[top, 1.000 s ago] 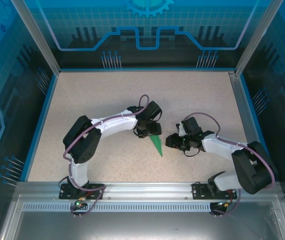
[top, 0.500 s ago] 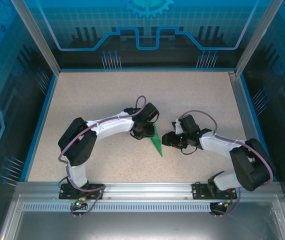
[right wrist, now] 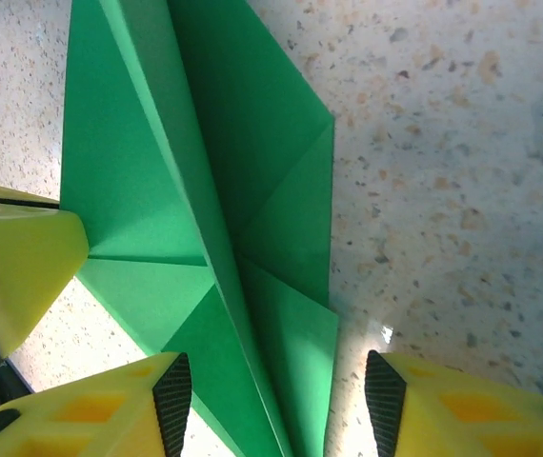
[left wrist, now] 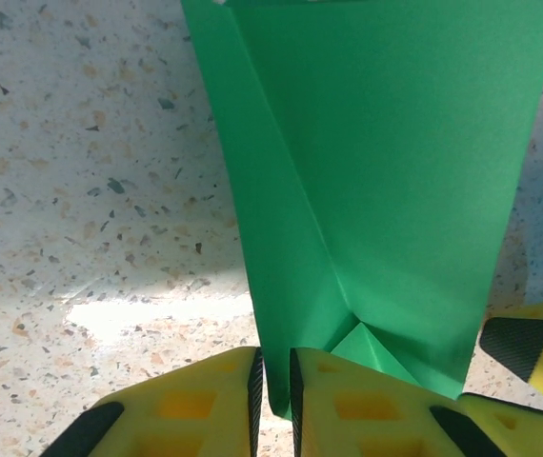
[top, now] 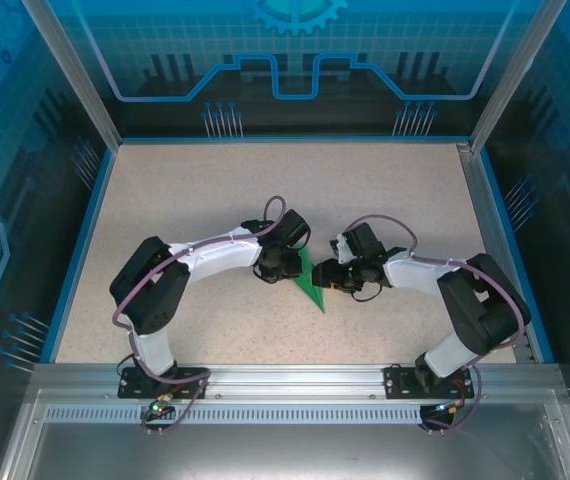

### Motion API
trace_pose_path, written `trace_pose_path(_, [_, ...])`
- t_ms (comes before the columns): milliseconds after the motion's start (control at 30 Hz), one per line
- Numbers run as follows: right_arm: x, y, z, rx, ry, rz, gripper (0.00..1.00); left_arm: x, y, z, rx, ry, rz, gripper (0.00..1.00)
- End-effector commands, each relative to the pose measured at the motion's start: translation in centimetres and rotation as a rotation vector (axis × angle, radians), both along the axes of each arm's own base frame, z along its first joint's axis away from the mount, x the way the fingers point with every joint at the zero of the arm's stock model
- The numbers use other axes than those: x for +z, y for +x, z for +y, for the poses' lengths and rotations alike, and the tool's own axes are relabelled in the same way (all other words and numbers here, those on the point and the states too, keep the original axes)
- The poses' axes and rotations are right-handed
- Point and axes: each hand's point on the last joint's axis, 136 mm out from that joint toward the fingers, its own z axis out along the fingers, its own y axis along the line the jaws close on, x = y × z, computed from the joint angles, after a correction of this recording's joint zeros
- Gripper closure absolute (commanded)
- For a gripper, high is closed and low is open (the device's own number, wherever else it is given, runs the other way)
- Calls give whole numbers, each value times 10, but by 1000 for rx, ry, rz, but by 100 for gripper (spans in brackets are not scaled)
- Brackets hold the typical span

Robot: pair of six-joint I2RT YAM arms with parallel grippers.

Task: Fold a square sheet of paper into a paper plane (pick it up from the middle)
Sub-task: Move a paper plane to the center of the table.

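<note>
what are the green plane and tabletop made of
The paper plane: thin matte green paper, judging by sharp creases and layered flaps. The tabletop: seemingly speckled beige laminate or stone composite, slightly glossy, since a light patch reflects on it.

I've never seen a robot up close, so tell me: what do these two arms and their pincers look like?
Both the left arm and the right arm have white shells with chunky black joints, and a purplish-grey cable loops along each. The left gripper and the right gripper have blocky yellow fingers with black pads on their inner faces.
</note>
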Motion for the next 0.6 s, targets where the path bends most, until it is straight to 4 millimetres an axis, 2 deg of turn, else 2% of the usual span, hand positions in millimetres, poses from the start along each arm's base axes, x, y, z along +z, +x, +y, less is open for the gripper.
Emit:
trace_pose_path(0, [7, 2, 16, 50, 50, -20, 45, 9, 1, 1, -20, -23, -25, 80])
trace_pose_path(567, [11, -7, 20, 98, 34, -56, 48, 10, 0, 2, -26, -18, -28, 79])
